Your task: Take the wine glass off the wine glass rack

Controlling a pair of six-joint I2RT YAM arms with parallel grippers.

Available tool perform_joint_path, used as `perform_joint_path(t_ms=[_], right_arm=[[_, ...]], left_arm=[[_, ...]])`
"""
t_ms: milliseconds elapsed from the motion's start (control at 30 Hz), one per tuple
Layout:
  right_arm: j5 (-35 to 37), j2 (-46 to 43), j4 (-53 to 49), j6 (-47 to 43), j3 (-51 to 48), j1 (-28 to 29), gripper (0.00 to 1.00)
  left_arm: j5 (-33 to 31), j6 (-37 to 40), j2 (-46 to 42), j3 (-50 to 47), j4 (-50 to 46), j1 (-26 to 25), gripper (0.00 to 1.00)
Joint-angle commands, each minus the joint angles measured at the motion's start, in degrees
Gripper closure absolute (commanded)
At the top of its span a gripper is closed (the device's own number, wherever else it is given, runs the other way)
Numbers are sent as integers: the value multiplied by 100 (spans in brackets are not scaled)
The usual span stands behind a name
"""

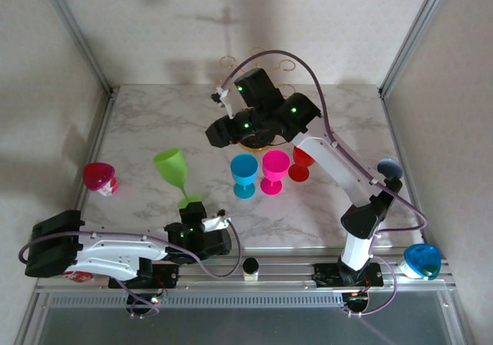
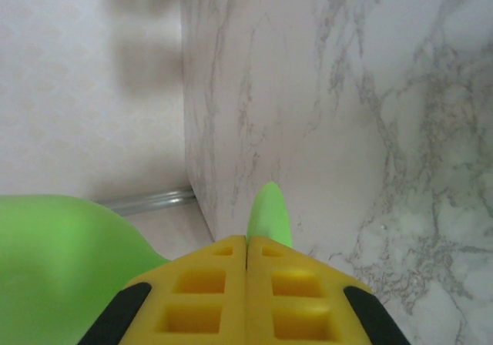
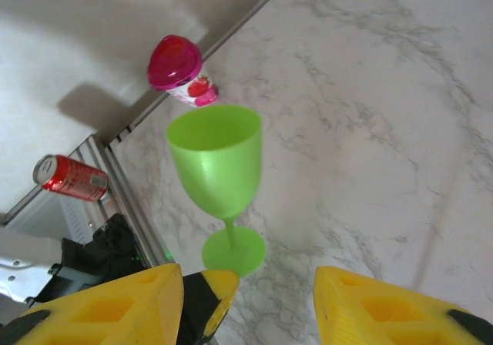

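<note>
**Rack mostly covered, green glass blurred**
The right arm hides most of the rack [image 1: 288, 67], leaving a few gold loops, and covers part of the red glass [image 1: 302, 162]. In the left wrist view the green glass [image 2: 54, 268] is a blur cut by the frame's edge, its foot lost between the left gripper's [image 2: 246, 241] fingers.

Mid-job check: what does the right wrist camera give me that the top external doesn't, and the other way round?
Right wrist adds: the right arm's jaws standing apart, nothing between them. Top external adds: the gold wine glass rack behind the right arm, with the blue glass, pink glass and red glass in a row before it. Both share: the green wine glass, the pink-lidded cup and the marble table.
</note>
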Motion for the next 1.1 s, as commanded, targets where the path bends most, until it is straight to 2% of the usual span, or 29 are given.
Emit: perform_joint_path(t_ms=[0, 400, 867, 1067], right_arm=[[-406, 192, -233, -402, 329, 123, 49], [-854, 1107, -533, -879, 1133, 378, 40], [-1158, 1850, -830, -1223, 1847, 658, 34], [-1251, 2079, -826, -1281, 2015, 761, 33]], left_arm=[[-344, 431, 50, -238, 245, -181, 100], [-1101, 1735, -16, -1091, 1306, -418, 100], [-1491, 2515, 5, -1432, 2046, -468, 100], [-1521, 2557, 72, -1432, 2096, -465, 100]])
